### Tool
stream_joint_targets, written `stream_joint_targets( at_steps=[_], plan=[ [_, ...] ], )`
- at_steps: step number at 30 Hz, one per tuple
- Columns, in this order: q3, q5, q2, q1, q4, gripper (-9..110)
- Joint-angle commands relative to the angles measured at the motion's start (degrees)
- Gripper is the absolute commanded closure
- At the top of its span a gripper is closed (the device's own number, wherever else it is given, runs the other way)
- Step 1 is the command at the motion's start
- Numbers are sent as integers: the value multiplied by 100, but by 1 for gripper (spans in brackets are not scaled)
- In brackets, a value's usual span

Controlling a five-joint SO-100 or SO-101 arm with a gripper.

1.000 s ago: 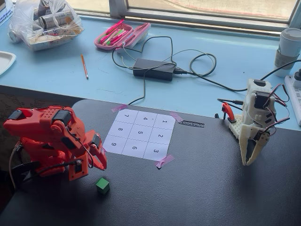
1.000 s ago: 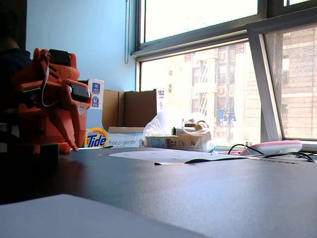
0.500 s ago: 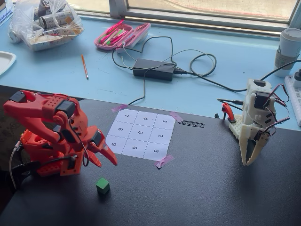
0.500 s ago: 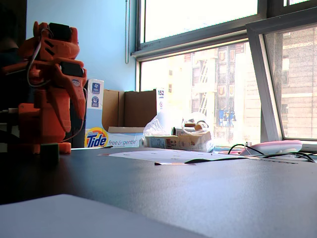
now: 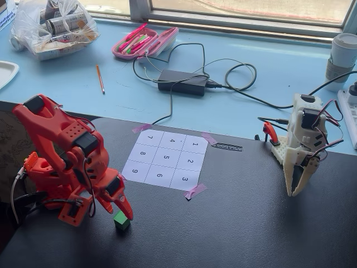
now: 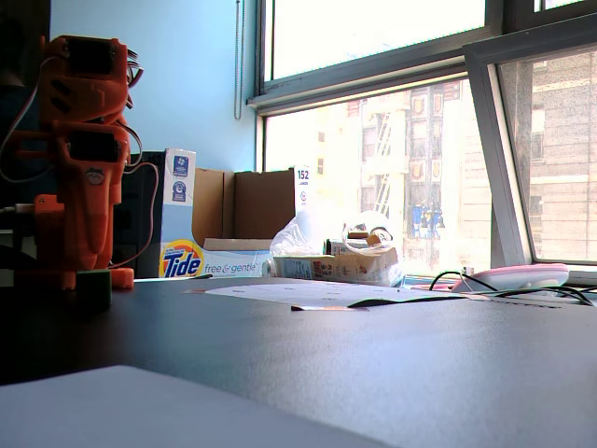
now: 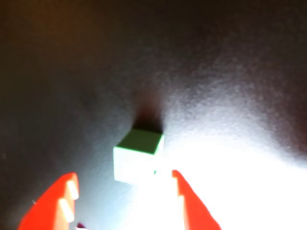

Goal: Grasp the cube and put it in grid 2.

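One green cube (image 5: 122, 221) sits on the dark table (image 5: 251, 223), well short of the paper grid (image 5: 166, 160), whose nine numbered cells show only in a fixed view from above. Cell 2 (image 5: 189, 162) lies empty on the grid's right column there. The orange arm (image 5: 67, 162) leans down over the cube, its gripper (image 5: 124, 213) right at the block. The wrist view alone shows the jaws spread, one orange finger (image 7: 60, 203) left and the other right of the cube (image 7: 138, 155), neither clearly touching it, though glare washes out that frame. In a low fixed view the cube (image 6: 93, 287) is a dark block at the arm's foot. A second, white arm (image 5: 304, 148) stands idle at the right, seen only from above.
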State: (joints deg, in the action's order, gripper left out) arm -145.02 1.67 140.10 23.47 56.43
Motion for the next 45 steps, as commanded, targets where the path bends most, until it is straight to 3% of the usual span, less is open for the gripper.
stream_joint_targets(
  at_steps=[1, 12, 14, 16, 17, 28, 45],
  plan=[
    [9, -35, -88, 35, -141, 72],
    [-202, -53, -316, 141, -387, 72],
    [-211, -149, -334, 149, -457, 79],
    [-202, -264, -343, 105, -510, 98],
    [-193, -255, -352, 105, -501, 101],
    [149, -264, -343, -9, -431, 101],
    [4852, -220, -1995, -2162, 1784, 101]
  ],
)
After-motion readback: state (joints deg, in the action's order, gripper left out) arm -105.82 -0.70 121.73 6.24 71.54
